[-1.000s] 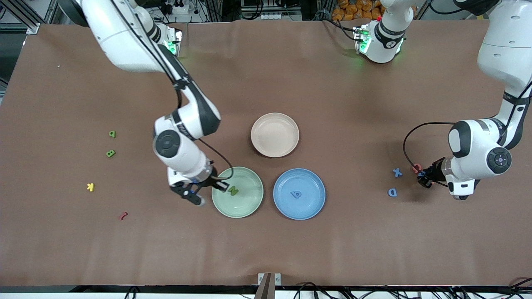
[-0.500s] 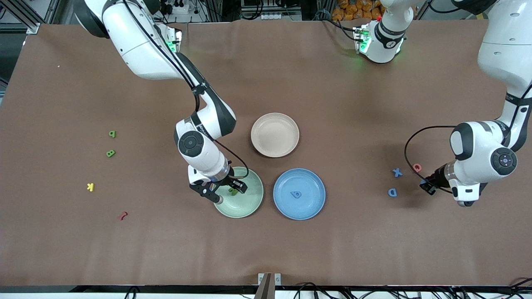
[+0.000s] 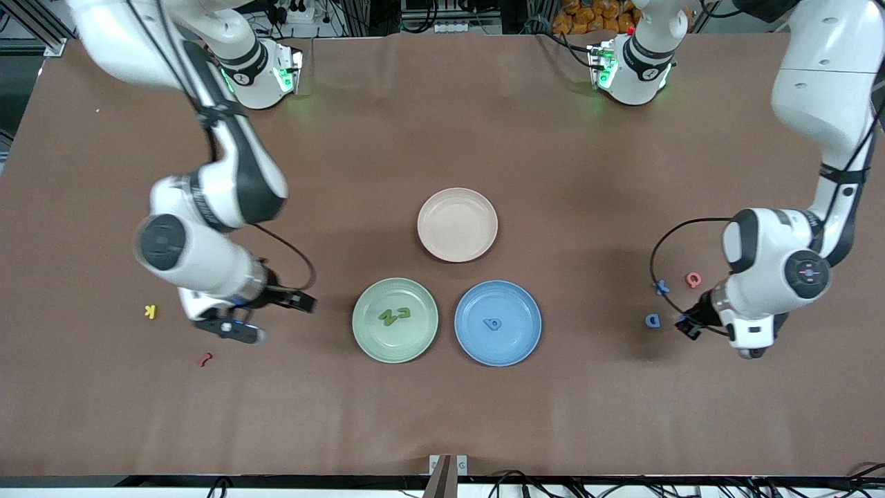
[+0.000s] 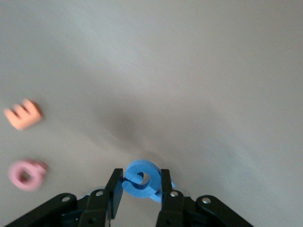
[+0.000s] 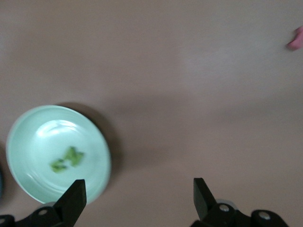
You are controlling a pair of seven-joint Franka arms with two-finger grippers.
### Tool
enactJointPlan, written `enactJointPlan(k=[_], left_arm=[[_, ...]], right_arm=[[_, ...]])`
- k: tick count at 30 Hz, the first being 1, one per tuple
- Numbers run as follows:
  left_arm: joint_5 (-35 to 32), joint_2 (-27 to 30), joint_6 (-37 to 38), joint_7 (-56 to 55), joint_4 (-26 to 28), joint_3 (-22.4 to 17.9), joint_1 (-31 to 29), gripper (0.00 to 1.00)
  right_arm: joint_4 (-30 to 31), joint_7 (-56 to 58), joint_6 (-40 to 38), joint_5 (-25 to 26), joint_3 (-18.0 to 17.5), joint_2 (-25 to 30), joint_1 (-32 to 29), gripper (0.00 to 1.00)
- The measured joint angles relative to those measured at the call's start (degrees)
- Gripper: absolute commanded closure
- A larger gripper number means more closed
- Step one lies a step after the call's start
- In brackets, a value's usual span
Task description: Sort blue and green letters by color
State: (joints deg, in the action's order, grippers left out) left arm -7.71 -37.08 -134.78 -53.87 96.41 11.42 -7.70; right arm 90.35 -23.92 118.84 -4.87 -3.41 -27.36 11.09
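Observation:
Two green letters (image 3: 394, 316) lie in the green plate (image 3: 366, 339), which the right wrist view shows as well (image 5: 28, 142). One blue letter (image 3: 492, 323) lies in the blue plate (image 3: 525, 342). My right gripper (image 3: 266, 317) hangs open and empty over bare table between the green plate and a yellow K, its jaws wide apart (image 5: 138, 189). My left gripper (image 3: 686, 325) is shut on a curled blue letter (image 4: 144, 178) just above the table beside a blue D (image 3: 652, 320). A blue X (image 3: 662, 286) lies close by.
An empty pink plate (image 3: 457, 225) sits farther from the camera than the two coloured plates. A pink Q (image 3: 693, 279) lies by the blue X, and an orange E (image 4: 23, 115) shows near it. A yellow K (image 3: 150, 311) and a red piece (image 3: 205, 359) lie toward the right arm's end.
My right gripper opened, left a second green letter in the green plate and swung away toward the right arm's end. My left gripper shifted toward the blue D with the blue letter.

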Motion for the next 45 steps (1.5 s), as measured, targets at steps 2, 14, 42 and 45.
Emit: enactJointPlan(k=[2, 14, 42, 45], left_arm=[[0.0, -0.1, 0.0, -2.6, -0.5, 0.1, 2.3, 0.87], [0.3, -2.8, -0.3, -21.3, -6.9, 0.3, 19.5, 0.87], [0.2, -9.5, -13.7, -19.3, -10.6, -0.9, 29.2, 0.00], [0.2, -9.5, -13.6, -19.1, -10.6, -1.0, 29.0, 0.00]], right_arm=[[3.2, 6.1, -0.4, 0.0, 0.0, 2.5, -2.5, 0.00], [24.3, 30.1, 6.6, 0.3, 0.0, 12.3, -15.1, 0.00], [44.0, 53.7, 35.4, 1.6, 8.0, 10.1, -20.1, 0.08], [44.1, 54.9, 36.2, 1.5, 8.0, 9.3, -21.0, 0.12]])
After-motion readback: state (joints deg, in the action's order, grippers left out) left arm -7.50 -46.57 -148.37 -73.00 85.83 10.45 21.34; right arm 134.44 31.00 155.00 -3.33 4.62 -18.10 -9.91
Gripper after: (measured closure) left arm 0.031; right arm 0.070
